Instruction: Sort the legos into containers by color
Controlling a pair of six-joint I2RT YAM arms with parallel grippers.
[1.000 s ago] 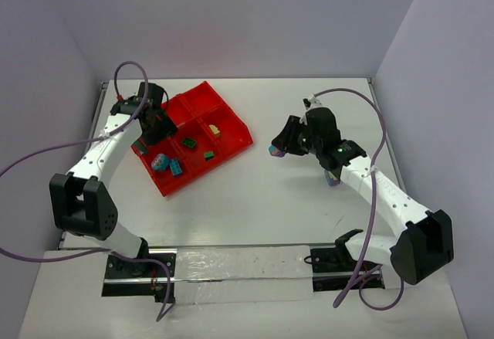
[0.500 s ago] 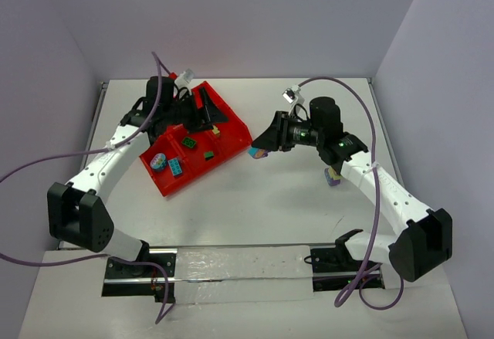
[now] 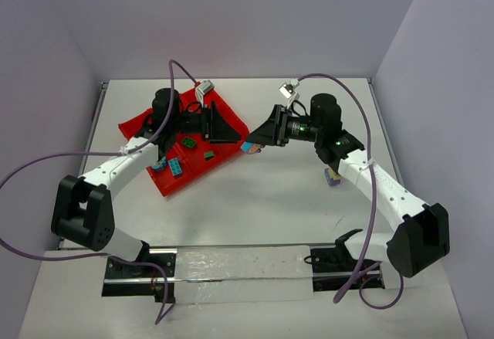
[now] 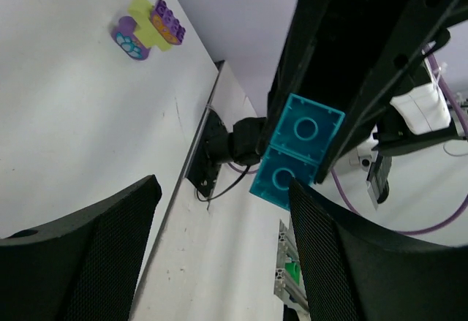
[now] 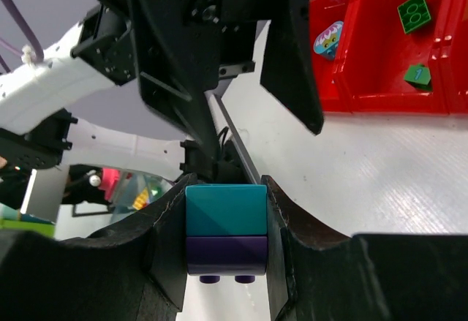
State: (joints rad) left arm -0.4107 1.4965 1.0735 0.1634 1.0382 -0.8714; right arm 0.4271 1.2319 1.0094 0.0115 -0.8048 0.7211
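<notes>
My right gripper (image 5: 225, 189) is shut on a clump of legos, a teal brick (image 5: 224, 209) stacked on a purple one (image 5: 224, 254), and holds it above the table just right of the red tray (image 3: 147, 119). In the top view the clump (image 3: 248, 147) hangs between the two grippers. My left gripper (image 3: 226, 127) points at it with its jaws open and nothing between them; the teal brick (image 4: 300, 149) sits just past its right fingertip. The containers hold two green legos (image 5: 414, 12) (image 5: 419, 74), a teal one (image 3: 177, 167) and a multicolour piece (image 5: 329, 39).
A purple and yellow-green clump (image 4: 146, 28) lies on the table near the right arm's forearm (image 3: 333, 177). The left arm reaches across the tray's right half. Grey walls close in the table at the back and both sides.
The left gripper swung from over the tray's left side rightward towards the right gripper, its jaws narrowing a little. The right gripper carried the teal and purple clump leftward to meet it.
</notes>
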